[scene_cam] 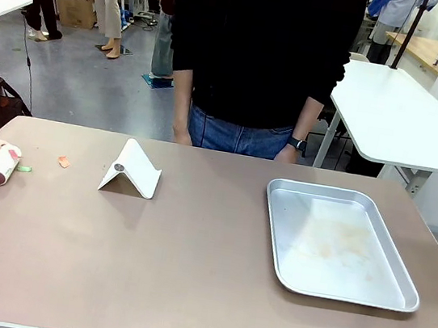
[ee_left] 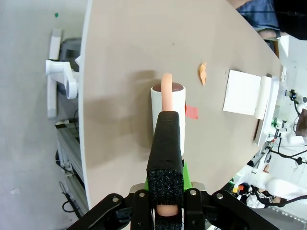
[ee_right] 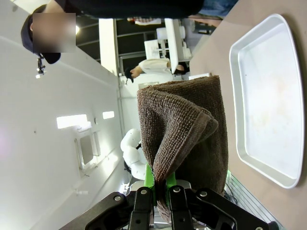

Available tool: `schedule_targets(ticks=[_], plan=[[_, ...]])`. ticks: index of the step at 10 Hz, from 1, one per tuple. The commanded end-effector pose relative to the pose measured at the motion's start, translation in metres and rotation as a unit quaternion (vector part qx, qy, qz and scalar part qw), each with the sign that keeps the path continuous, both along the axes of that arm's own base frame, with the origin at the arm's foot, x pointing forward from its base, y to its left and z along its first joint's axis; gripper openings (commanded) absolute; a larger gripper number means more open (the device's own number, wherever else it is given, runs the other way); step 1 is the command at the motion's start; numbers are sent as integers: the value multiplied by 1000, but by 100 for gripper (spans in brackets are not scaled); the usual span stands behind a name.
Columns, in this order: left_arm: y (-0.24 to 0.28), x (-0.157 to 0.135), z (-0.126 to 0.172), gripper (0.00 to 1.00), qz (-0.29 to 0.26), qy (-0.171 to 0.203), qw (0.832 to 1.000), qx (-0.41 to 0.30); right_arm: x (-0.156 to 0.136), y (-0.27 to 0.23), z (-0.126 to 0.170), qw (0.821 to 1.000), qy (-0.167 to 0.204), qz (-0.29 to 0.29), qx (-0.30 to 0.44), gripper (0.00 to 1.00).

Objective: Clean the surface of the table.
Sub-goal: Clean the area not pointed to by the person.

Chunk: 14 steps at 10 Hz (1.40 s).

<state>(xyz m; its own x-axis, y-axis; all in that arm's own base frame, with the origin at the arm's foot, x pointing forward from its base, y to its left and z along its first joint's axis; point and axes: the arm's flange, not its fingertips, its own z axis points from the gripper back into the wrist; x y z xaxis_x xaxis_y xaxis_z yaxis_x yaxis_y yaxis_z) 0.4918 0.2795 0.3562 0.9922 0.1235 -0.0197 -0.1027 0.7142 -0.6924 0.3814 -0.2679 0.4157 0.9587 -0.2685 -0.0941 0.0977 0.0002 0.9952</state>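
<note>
At the left edge of the table [scene_cam: 186, 282], the left gripper [ee_left: 167, 122] is clamped on a roller [scene_cam: 3, 164] handle. Off its right side, the right gripper [ee_right: 160, 184] pinches a brown cloth [ee_right: 187, 134]. On the table lie a scrap [scene_cam: 63, 162], stand [scene_cam: 132, 170] and tray [scene_cam: 338, 246]; a person [scene_cam: 260, 47] stands beyond.

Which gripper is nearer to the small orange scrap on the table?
Left. The left gripper, holding the lint roller, is near the orange scrap; the right gripper, holding a brown cloth, is to the right of the tray.
</note>
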Motion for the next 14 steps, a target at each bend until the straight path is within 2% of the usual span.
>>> schedule_targets(ticks=[1,5,8,11,14], plan=[[-14,6,-7,22,-9,17,1000,20,0,0,2,1000,-2,0,-1,10],[-62,22,-9,22,-42,30,998,34,0,0,2,1000,-2,0,-1,10],[-87,33,-3,22,-61,24,998,24,0,0,2,1000,-2,0,-1,10],[-101,36,5,22,-73,4,997,18,0,0,2,1000,-2,0,-1,10],[-96,12,41,22,-77,-42,996,1,0,0,2,1000,-2,0,-1,10]])
